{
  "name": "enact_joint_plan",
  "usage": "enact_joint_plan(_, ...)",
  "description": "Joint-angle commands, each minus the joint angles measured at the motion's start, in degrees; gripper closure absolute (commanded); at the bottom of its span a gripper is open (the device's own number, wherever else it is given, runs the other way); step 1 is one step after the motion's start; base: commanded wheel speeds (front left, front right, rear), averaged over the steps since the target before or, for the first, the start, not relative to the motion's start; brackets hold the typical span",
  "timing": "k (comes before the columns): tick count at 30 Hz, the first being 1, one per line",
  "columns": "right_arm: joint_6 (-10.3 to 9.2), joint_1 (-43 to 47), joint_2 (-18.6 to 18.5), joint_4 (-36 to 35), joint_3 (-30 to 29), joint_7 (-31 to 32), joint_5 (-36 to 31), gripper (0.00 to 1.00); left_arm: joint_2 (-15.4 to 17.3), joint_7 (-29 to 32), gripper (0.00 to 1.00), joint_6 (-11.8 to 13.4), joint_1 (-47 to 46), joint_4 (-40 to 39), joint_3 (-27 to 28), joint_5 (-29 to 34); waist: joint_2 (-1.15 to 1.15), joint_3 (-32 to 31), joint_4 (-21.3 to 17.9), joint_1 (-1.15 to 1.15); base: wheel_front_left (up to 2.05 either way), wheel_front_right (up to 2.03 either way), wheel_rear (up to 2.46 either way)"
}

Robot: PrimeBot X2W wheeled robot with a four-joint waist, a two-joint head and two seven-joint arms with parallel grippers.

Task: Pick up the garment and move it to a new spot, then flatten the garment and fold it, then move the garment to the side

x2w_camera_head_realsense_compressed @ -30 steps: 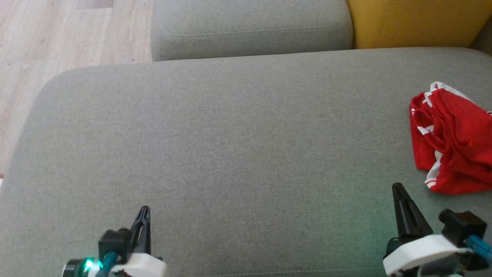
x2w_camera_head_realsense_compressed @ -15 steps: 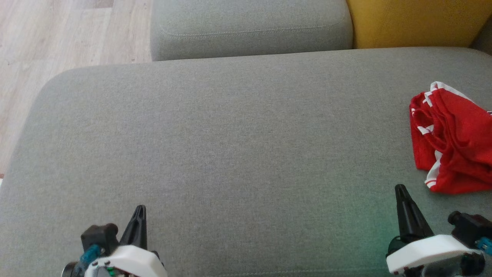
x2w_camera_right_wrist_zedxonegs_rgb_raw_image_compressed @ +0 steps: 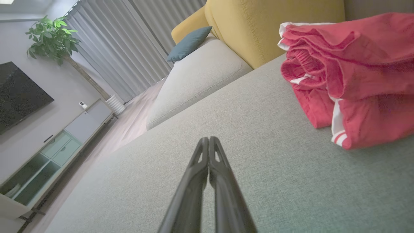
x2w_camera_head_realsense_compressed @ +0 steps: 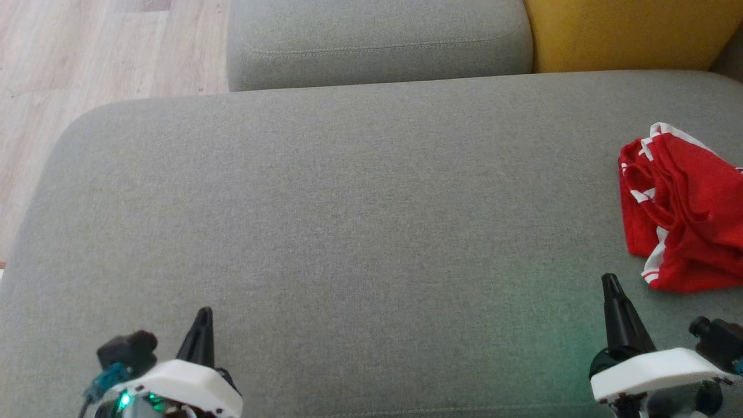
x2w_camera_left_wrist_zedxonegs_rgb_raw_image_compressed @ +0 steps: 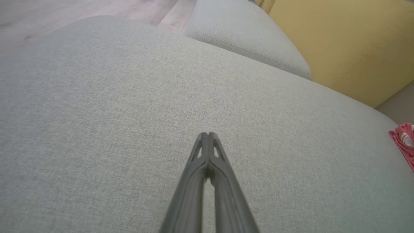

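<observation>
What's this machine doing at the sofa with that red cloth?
The robot is meant to pick up and fold the crumpled red garment lying on the grey sofa cushion. Nothing is held yet: the left pincer and right pincer are both shut and empty, the right one nearer the garment.

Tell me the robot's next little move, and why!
Probably open the right gripper and reach toward the crumpled red garment with white stripes: its fingers are shut and empty, and the garment lies untouched just ahead on the grey fabric cushion.

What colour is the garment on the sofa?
Red garment with white stripe trim, clearest in the right wrist view.
</observation>
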Motion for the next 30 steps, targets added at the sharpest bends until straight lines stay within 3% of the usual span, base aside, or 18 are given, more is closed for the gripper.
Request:
enact_joint_plan(1, 0.06, -3.1, -1.1, -1.4, 0.0, 0.1, 2.2, 1.0, 0.3, 0.3, 1.0, -0.7, -3.5, -1.5, 2.1, -1.9, 0.0, 0.0, 0.0, 0.0, 0.0, 0.0, 0.0)
enact_joint_plan(30, 0.11, -6.4, -1.6, 1.8, -0.9, 1.3, 21.7, 1.0, -2.2, 4.0, 1.0, -6.3, -5.6, -0.2, 8.6, -20.6, 0.0, 0.2, 0.0, 0.0, 0.0, 0.0, 0.0)
